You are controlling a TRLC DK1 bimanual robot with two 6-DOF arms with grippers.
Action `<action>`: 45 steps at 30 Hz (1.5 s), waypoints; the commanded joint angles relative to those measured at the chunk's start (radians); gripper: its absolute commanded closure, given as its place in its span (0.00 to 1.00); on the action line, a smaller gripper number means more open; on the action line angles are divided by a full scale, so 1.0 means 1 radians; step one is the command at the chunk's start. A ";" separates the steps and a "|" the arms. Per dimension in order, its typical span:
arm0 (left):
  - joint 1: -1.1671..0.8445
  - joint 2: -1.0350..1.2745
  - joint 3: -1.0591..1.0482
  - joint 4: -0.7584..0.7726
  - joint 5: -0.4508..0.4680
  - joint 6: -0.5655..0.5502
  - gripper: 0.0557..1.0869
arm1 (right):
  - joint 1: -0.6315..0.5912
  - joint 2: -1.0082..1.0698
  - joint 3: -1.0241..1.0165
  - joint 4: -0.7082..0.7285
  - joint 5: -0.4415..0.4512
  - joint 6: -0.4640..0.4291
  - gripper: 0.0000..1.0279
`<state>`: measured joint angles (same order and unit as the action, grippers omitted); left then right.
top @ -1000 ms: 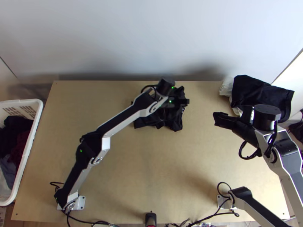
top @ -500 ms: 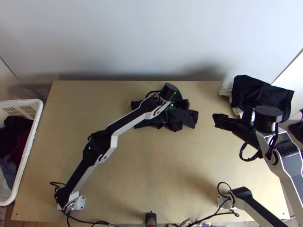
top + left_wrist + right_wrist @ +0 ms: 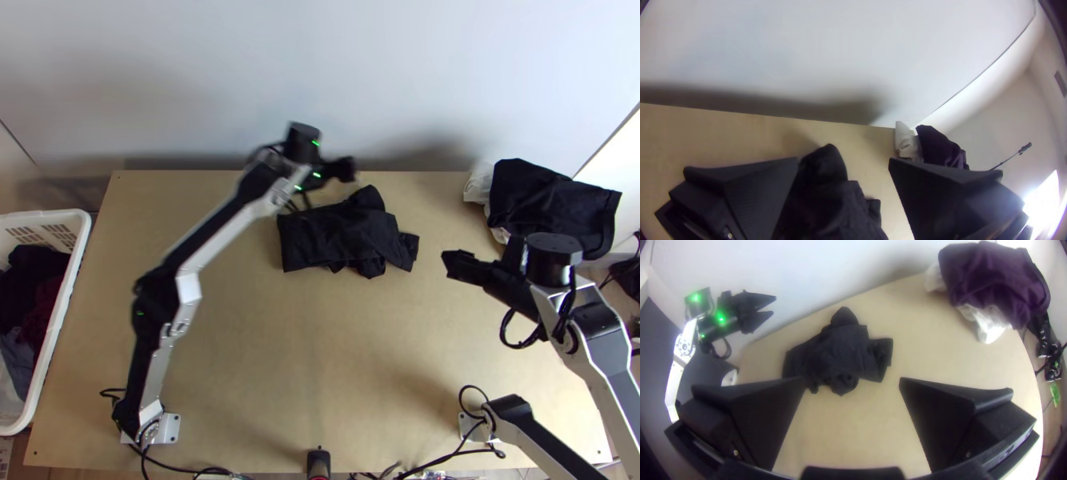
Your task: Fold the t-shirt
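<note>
The black fabric t-shirt (image 3: 340, 236) lies toward the far edge of the light wooden table (image 3: 320, 344), roughly folded, its left end flat and straight-edged, its right end rumpled with loose flaps. Just beyond it is the left gripper (image 3: 352, 168), fingers wide apart, empty. To its right is the right gripper (image 3: 446, 262), also spread wide and empty. Dark cloth (image 3: 552, 200) lies bunched past that.

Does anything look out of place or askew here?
Yes, mildly: the black t-shirt lies as an uneven bundle, with lumps poking out at its far and right sides, not a neat fold. Dark cloth, heaped with white cloth at the table's far right corner, spills past its edge.
</note>
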<state>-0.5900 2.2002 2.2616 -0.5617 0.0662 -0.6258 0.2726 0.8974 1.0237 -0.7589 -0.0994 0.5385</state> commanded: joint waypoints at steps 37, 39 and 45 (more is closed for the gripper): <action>0.433 -0.743 -0.490 -0.354 -0.209 0.348 0.04 | 0.165 0.549 -0.295 0.737 -0.126 0.348 0.05; 0.443 -0.767 -0.516 -0.354 -0.207 0.351 0.04 | 0.165 0.589 -0.281 0.762 -0.126 0.351 0.05; 0.455 -0.829 -0.613 -0.343 -0.207 0.342 0.04 | 0.163 0.687 -0.223 0.790 -0.123 0.350 0.05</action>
<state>-0.1635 1.4376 1.7359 -0.9169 -0.1432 -0.2859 0.4355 1.4601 0.7433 -0.0200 -0.2253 0.8864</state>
